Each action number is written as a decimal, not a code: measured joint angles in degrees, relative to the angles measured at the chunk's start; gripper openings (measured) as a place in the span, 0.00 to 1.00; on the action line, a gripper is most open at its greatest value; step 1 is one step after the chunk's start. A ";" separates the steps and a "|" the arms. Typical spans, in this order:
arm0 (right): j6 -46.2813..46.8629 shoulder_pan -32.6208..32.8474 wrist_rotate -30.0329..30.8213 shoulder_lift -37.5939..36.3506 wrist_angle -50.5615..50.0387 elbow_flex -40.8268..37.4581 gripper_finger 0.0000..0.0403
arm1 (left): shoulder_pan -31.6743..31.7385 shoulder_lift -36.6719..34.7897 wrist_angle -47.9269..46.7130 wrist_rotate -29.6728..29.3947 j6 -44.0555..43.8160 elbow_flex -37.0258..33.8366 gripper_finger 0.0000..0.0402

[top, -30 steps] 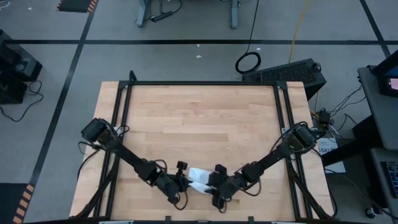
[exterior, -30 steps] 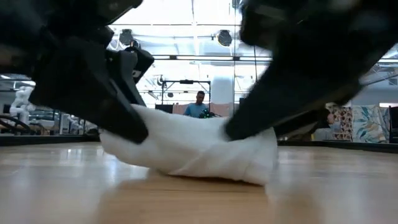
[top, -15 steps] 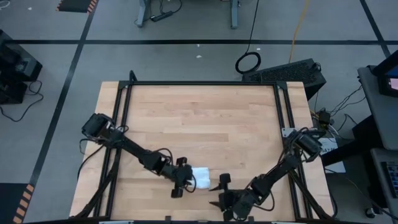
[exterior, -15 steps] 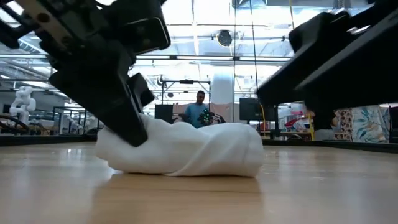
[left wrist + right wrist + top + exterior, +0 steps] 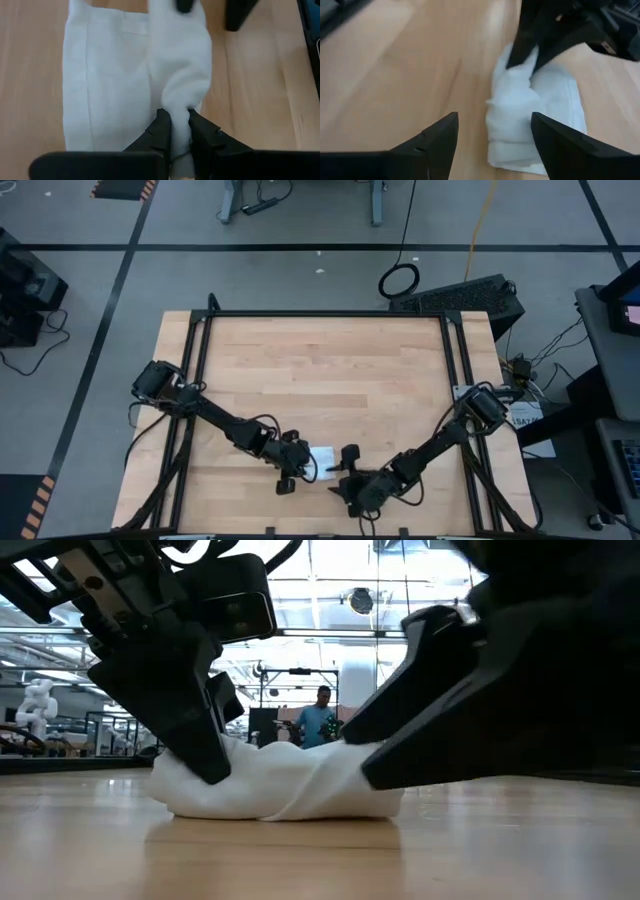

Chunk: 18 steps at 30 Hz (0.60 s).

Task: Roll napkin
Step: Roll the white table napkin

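One napkin (image 5: 322, 461), wooden table (image 5: 320, 370), workshop behind

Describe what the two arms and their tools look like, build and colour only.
Both arms are black, slim and jointed, with loose dark cables looping along the links. The left tool ends in two narrow, tapering black fingers. The right tool has two broad, wedge-shaped black fingers. No markings show on either.
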 joint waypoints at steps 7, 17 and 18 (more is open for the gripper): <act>0.55 -3.21 -3.02 -0.11 -3.67 0.05 0.57 | -0.05 0.00 -0.34 -0.44 0.01 0.00 0.11; 11.81 -6.48 -8.59 -0.33 -8.08 0.22 0.39 | -0.07 -0.32 -1.33 -2.54 0.00 0.00 0.12; 12.13 -6.46 -8.59 -0.33 -8.04 0.22 0.36 | -0.09 -0.79 -2.30 -3.18 0.03 0.00 0.13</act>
